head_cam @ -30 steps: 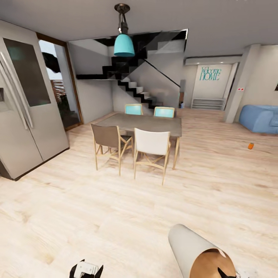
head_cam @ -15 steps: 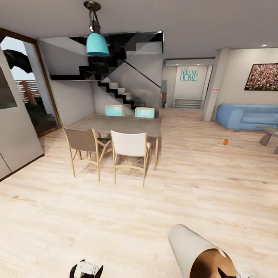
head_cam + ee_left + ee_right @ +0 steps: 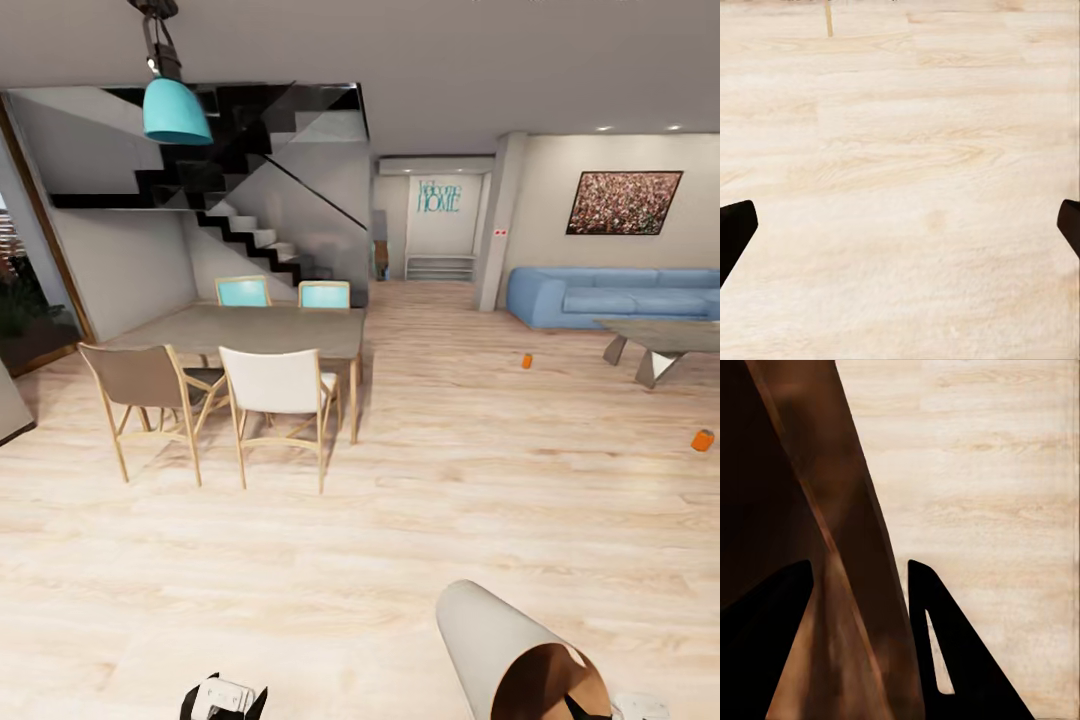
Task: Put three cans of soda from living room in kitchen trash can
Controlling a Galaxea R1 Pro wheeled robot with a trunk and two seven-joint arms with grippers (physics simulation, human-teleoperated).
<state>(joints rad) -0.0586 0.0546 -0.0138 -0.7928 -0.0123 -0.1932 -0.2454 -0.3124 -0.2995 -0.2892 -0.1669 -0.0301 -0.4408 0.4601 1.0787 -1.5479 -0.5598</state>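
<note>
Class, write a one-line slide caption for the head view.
Right gripper carries the tilted trash can toward two orange soda cans on the wood floor.

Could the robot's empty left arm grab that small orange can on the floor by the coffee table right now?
Probably not. The small orange can lies far across the wood floor, while the left gripper hangs open beside the robot.

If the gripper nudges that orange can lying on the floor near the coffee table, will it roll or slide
The nearer orange can looks upright, so it would probably slide on the smooth wood floor. Small and likely light, it may skitter away. It seems rigid enough to grip.
</note>
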